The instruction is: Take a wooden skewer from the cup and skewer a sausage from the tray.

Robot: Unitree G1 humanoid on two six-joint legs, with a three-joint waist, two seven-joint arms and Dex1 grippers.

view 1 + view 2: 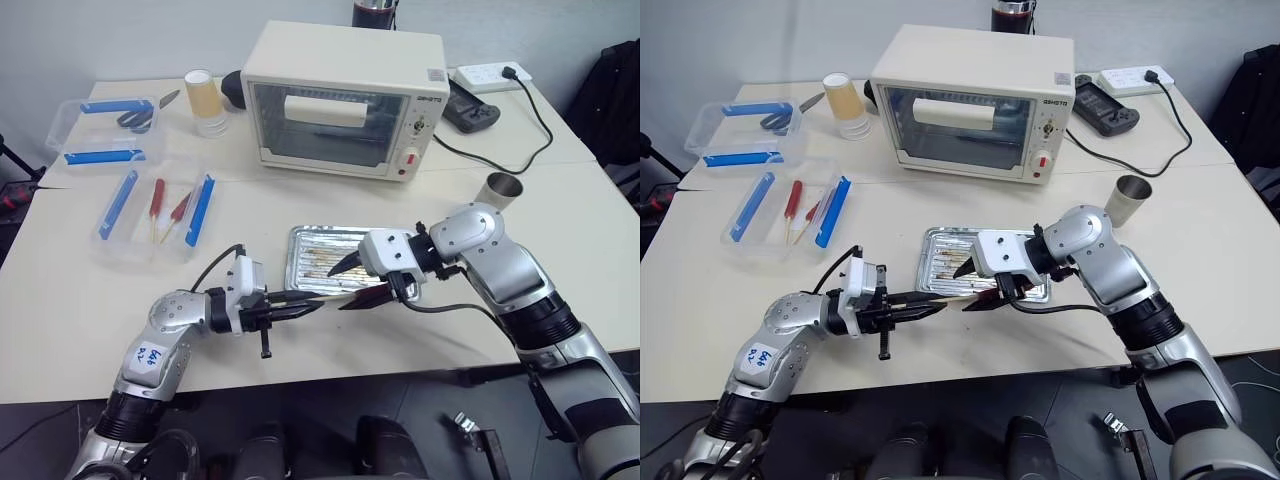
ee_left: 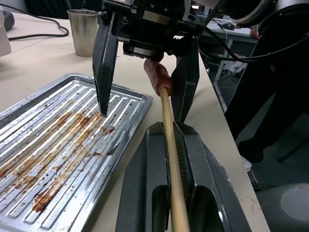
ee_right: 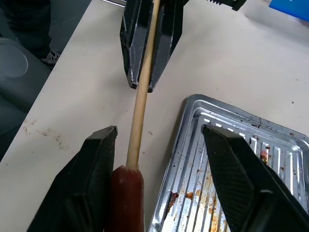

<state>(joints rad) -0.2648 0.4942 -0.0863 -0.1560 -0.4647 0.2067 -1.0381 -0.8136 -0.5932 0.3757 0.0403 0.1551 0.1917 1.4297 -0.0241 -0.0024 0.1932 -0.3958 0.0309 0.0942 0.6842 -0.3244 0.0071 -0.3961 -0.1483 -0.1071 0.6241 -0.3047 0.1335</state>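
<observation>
The sausage (image 3: 126, 195) sits impaled on the wooden skewer (image 2: 170, 159), just beside the tray (image 2: 58, 145) above the desk (image 1: 90, 310); my left hand (image 1: 300, 305) pinches the skewer, my right hand (image 3: 159, 179) spread; I should withdraw straight, avoiding nudging it

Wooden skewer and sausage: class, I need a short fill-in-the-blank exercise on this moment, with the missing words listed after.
1. The left tool is shut on the wooden ____.
2. The skewer's tip is pushed into the end of the ____, between the fingers of the right tool.
3. The right tool's fingers stand ____, one of them over the tray.
4. The grey metal cup stands on the table beyond the tray, and it looks ____.

Missing words: skewer; sausage; open; empty
</observation>
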